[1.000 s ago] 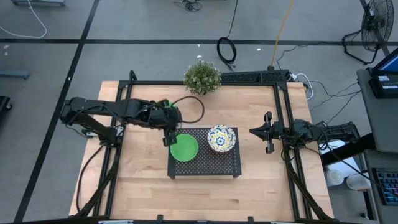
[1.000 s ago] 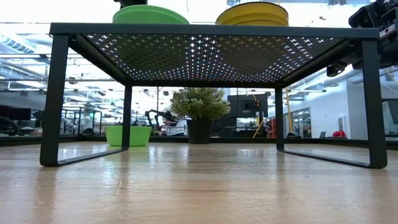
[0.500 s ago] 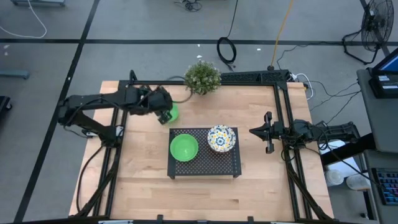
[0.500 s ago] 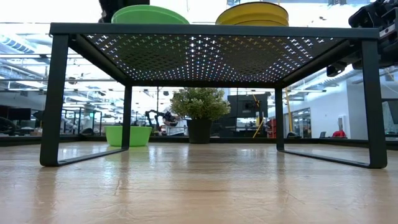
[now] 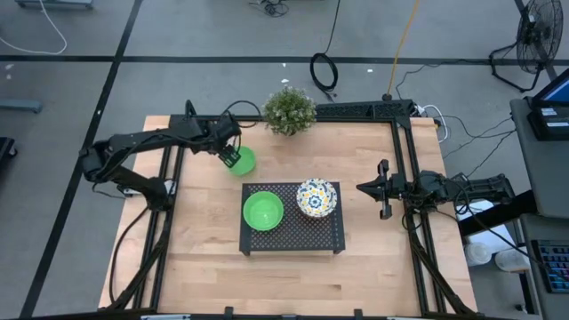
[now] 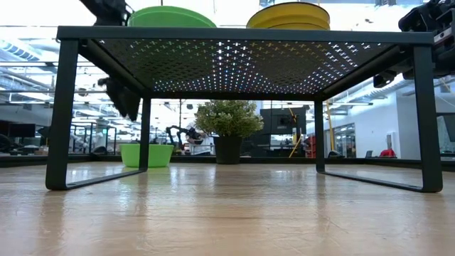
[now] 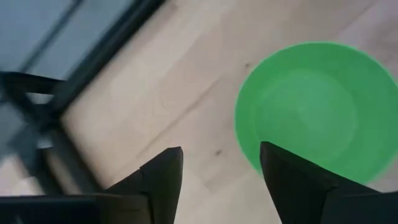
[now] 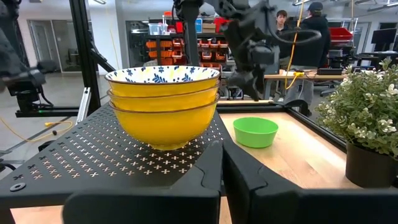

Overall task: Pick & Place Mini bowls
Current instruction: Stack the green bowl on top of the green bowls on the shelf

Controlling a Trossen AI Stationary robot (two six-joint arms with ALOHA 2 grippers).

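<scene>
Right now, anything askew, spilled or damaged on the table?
Nothing stands out. One green bowl and the stacked patterned bowls sit upright on the rack; a second green bowl stands upright on the table beside the open left gripper.

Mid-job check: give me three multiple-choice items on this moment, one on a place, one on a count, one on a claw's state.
1. Where is the green bowl nearest the left claw?
A. on the rack
B. on the wooden table
C. in the plant pot

2. How many patterned bowls are stacked on the black rack?
A. one
B. three
C. five

3. How is the left claw?
A. open over the green bowl
B. shut on the bowl
C. out of sight

Key: 1 B, it sits on wood by the potted plant; 2 B, the right wrist view shows three nested; 3 A, the left wrist view shows parted fingers.
</scene>
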